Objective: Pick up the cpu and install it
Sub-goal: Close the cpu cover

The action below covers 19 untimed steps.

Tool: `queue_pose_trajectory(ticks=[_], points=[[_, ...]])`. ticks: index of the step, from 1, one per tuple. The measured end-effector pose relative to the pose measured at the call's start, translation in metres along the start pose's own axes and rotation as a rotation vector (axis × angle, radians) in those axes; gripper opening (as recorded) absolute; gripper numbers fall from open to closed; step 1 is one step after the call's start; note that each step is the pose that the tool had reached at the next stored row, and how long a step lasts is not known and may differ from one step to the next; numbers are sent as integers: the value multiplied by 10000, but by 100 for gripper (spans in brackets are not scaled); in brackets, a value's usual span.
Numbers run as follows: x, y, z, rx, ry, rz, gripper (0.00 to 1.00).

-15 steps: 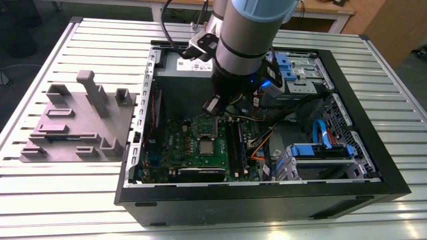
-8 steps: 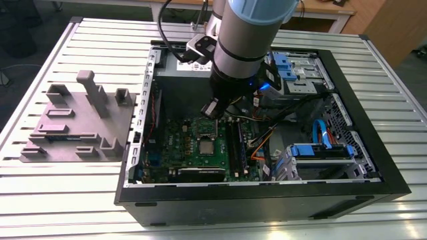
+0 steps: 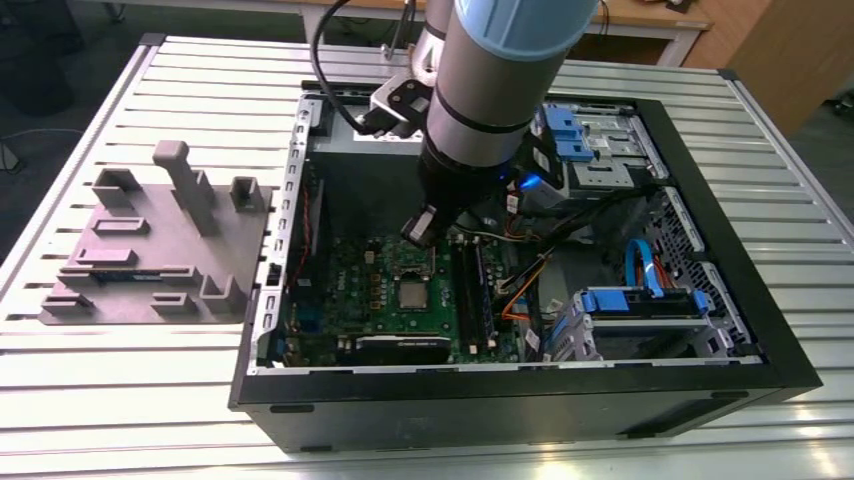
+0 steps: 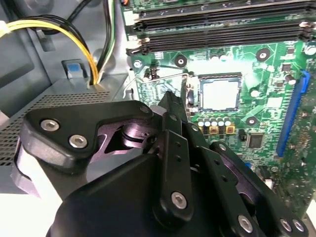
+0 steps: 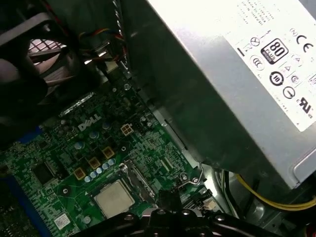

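Exterior view frames the arm (image 3: 487,110) reaching into an open computer case (image 3: 534,400) on a slatted metal table (image 3: 120,400), with a grey fixture block (image 3: 160,250) near the table's edge at the exterior view's left. Both wrist views show the cpu (image 4: 220,94) (image 5: 114,199) lying flat in its socket near the middle of the green motherboard (image 4: 266,64) (image 5: 64,153). The first wrist view adds the grey power supply (image 5: 222,94). The gripper (image 4: 170,106) hangs just beside the socket, holding nothing; it is clenched shut.
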<state>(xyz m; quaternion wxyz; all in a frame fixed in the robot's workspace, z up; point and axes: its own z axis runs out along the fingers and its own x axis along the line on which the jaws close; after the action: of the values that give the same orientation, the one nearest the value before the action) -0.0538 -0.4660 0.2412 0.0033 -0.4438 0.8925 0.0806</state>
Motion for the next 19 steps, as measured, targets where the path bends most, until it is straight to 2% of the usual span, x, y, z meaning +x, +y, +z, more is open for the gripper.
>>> queue_pose_trajectory(ticks=[7,8,13,19], points=[[73,-55,-14,-1,-1,1,10],[100,-74,-18,0,-1,1,10],[124,-79,-20,-2,1,-19,10],[223,-71,-26,-9,16,-115,10]])
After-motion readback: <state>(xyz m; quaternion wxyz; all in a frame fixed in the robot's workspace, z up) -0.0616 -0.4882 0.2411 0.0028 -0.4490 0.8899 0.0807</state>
